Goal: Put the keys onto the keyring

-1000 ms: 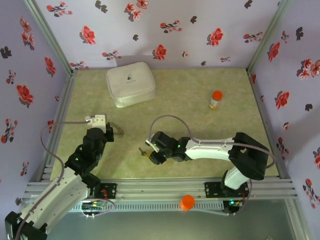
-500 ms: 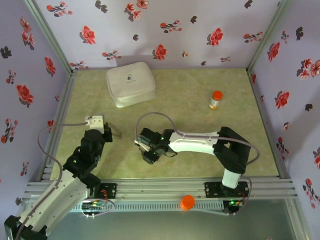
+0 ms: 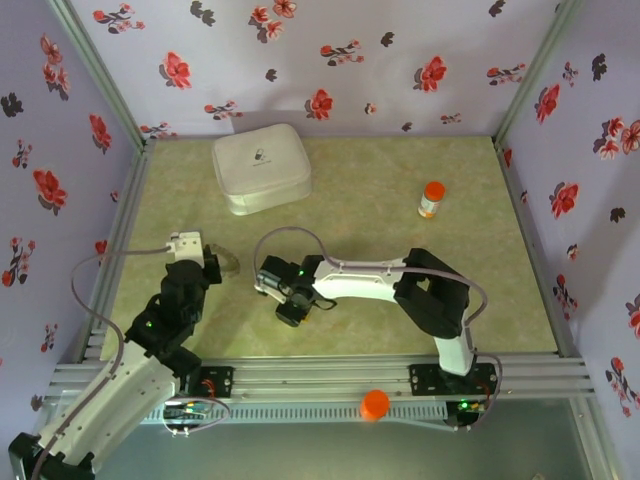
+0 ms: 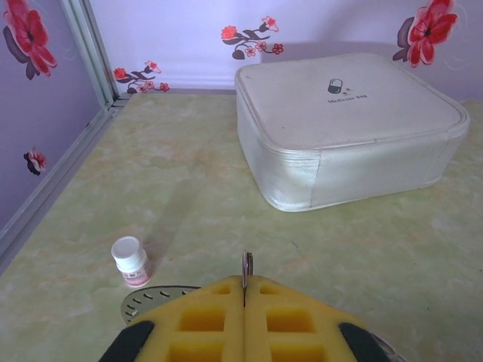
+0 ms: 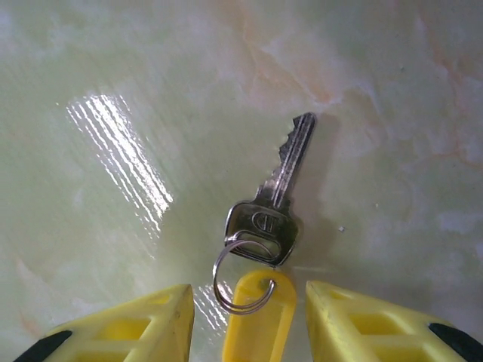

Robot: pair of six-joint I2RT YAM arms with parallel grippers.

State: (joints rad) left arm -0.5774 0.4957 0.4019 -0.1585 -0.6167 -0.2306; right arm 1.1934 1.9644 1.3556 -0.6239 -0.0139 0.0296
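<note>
The right gripper had just moved a little left, low over the pale green table (image 3: 400, 190). The right jaws stood half open around the little silver key with the yellow tag (image 5: 273, 211), which lay flat, not gripped yet. The left jaws were shut tight on the big flat grey metal ring (image 4: 149, 299) near the left edge. A grab looked close.

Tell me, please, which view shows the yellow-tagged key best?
The right wrist view: the key lies whole and sharp ahead of the right gripper. From the top it is too small to tell; the left wrist camera faces the white box.
</note>
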